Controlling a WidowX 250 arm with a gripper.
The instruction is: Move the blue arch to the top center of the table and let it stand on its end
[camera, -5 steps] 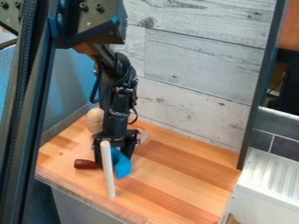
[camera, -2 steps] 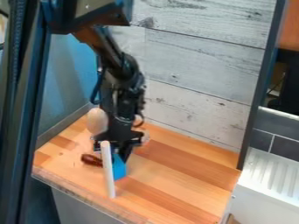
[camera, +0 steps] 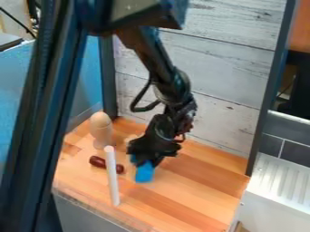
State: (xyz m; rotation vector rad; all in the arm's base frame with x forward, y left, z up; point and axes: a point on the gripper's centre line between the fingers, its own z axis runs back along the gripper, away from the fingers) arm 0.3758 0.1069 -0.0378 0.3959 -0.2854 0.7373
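The black gripper [camera: 147, 162] hangs over the left-middle part of the wooden table [camera: 200, 181], tilted, with its fingers closed on the blue arch [camera: 144, 174]. The arch's lower part shows beneath the fingers, close to the tabletop; whether it touches the wood I cannot tell. The gripper covers the arch's upper part.
Left of the gripper lies a dark red turned piece [camera: 106, 164], partly behind an upright white rod [camera: 113, 181]. A pale wooden egg-topped piece [camera: 101, 130] stands at the back left. The plank wall [camera: 212, 72] bounds the table's back.
The gripper has moved right with the blue arch between its fingers, and the arm leans more. The dark red piece has shifted right and turned.
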